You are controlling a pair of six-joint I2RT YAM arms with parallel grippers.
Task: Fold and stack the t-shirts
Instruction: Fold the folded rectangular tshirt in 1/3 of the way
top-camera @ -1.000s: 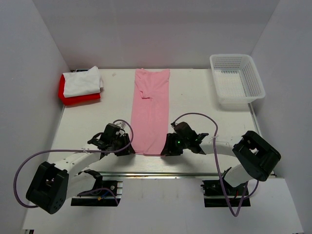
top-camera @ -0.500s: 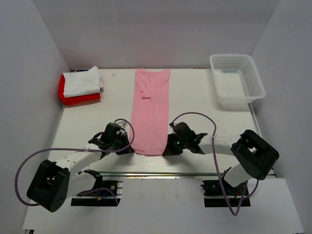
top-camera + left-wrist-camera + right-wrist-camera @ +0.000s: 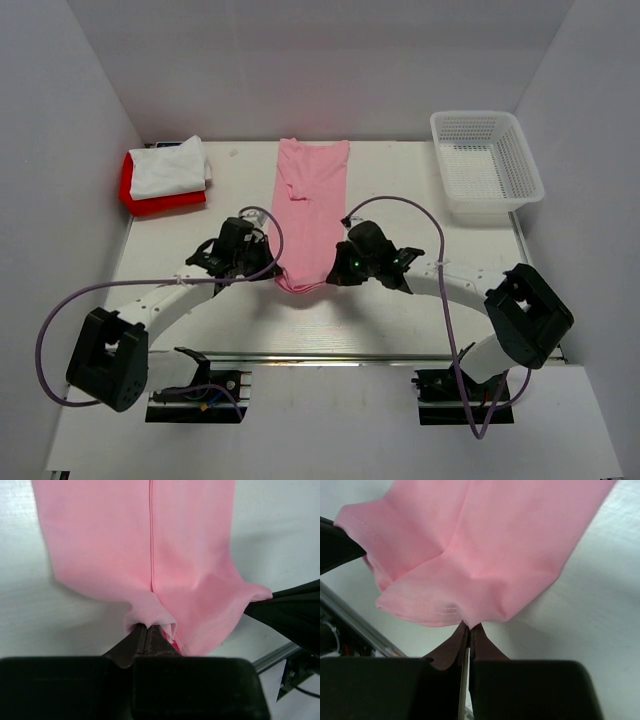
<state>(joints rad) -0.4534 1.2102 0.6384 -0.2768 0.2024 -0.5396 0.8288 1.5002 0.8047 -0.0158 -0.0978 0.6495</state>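
The long light pink t-shirt [image 3: 312, 200] is soft, matt cloth. The white rectangular mesh basket [image 3: 490, 203] looks plastic.

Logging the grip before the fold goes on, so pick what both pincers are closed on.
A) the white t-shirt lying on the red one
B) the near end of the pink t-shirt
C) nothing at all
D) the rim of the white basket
B: in the wrist views the left pincer and the right pincer are each shut on a pinch of cloth at the near end of the pink t-shirt.
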